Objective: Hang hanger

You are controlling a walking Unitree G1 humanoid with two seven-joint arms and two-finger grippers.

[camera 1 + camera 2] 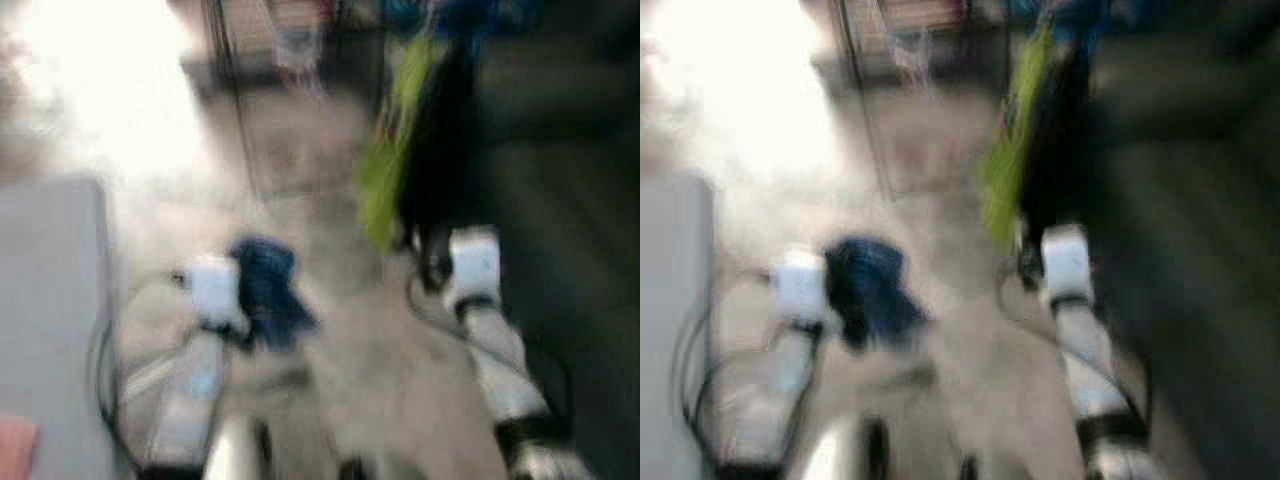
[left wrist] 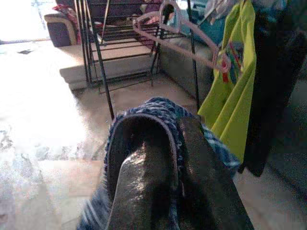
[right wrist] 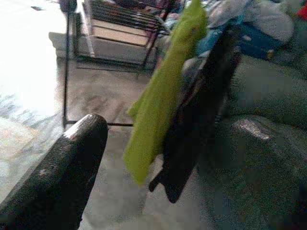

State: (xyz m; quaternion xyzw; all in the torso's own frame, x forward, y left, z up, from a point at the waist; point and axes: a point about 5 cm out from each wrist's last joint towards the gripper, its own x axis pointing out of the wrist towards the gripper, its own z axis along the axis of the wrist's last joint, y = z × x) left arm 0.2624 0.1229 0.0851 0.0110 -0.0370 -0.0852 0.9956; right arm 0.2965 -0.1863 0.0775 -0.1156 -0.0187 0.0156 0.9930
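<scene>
**Blue Garment Carried Toward the Drying Rack**

In the left eye view, heavily blurred, the left claw (image 1: 255, 300) is seen held forward with a dark blue garment (image 1: 268, 290) bunched at its tip. A lime-green shirt (image 1: 392, 150) and a black garment (image 1: 440, 150) are seen hanging ahead, and the right claw (image 1: 432, 262) is raised just below them.

In the left wrist view, the blue knitted cloth (image 2: 158, 112) is seen pinched between the two black fingers (image 2: 144, 187), so this claw is closed on it. A pink hanger (image 2: 180, 40) is seen at the black drying rack (image 2: 103, 57), next to the green shirt (image 2: 235, 81). Its long axis runs slantwise, the hook end toward the rack and the far tip toward the shirt. The hanger is judged light, stiff and thin, best taken at its neck under the hook; no hanger is seen in the blue garment.

In the right wrist view, the right claw's fingers (image 3: 67, 177) are spread wide with nothing between them, pointed toward the green shirt beside the rack.
</scene>
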